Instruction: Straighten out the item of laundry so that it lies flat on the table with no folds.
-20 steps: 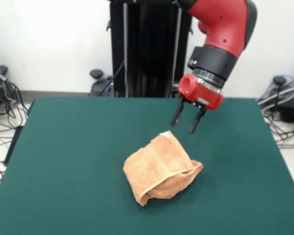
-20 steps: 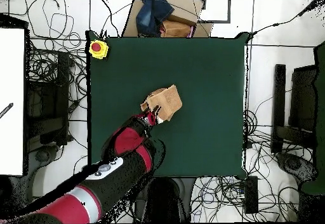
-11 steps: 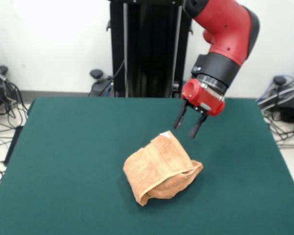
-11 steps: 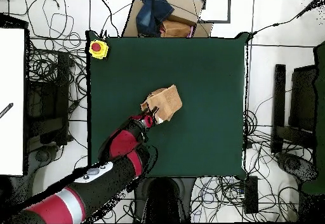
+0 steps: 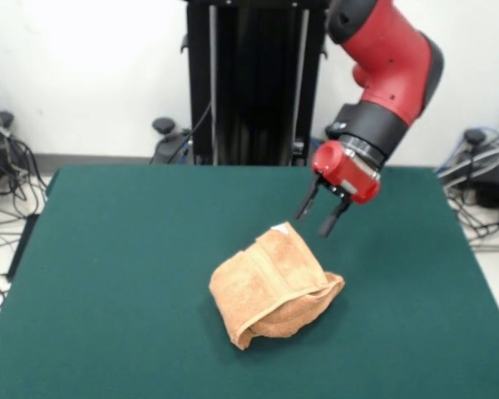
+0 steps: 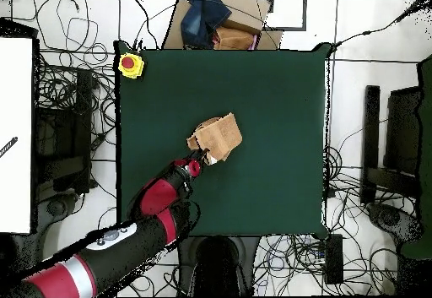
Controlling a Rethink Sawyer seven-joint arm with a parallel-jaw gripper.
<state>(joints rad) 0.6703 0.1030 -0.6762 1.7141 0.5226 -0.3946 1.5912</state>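
The item of laundry [image 5: 271,288], an orange-tan terry towel, lies bunched and folded over itself near the middle of the dark green table [image 5: 116,274]. A small white tag shows at its far upper corner. In the overhead view the towel [image 6: 218,137] is a compact folded lump. My gripper [image 5: 315,214] hangs open and empty in the air, tilted, just above and to the right of the towel's tagged corner, not touching it. From overhead the gripper [image 6: 197,161] sits just below-left of the towel.
A yellow box with a red button [image 6: 130,64] sits on the table's top-left corner in the overhead view. Cardboard and dark cloth [image 6: 218,20] lie beyond the table's top edge. Cables cover the floor all around. The black pedestal [image 5: 254,83] stands behind the table.
The arm has come down a little, keeping the open gripper near the towel's tagged corner. The towel has not moved.
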